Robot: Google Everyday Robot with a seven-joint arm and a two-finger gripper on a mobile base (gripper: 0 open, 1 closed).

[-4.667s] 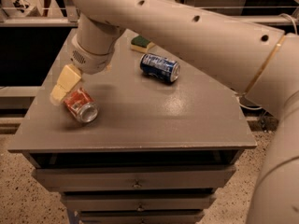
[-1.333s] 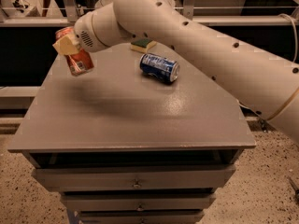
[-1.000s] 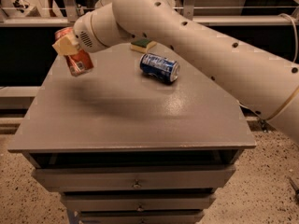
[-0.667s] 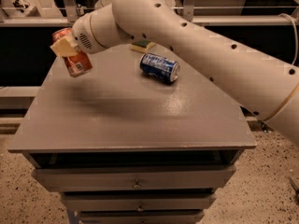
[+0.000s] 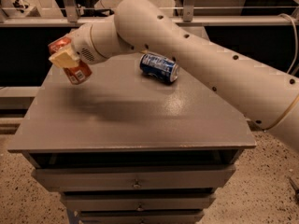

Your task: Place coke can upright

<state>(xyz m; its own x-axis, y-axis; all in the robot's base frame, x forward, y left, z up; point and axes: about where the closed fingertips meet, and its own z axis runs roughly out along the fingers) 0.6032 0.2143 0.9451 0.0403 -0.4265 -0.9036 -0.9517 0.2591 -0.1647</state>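
The coke can (image 5: 78, 72), red-orange with white lettering, is held in the air over the far left part of the grey tabletop (image 5: 131, 115). It is tilted, its top leaning to the far left. My gripper (image 5: 67, 59) is shut on the coke can around its middle, with a cream finger pad (image 5: 62, 59) across the near side. The can's upper end (image 5: 59, 45) sticks out above the pad. The white arm reaches in from the right.
A blue can (image 5: 160, 67) lies on its side at the back middle of the table. The table is a grey drawer cabinet, with drawers (image 5: 135, 183) below its front edge. A metal rail (image 5: 46, 20) runs behind the table.
The gripper lifted the coke can from the table's front left to the air at the far left. Over the last second it drifted slightly down; the blue can has not moved.
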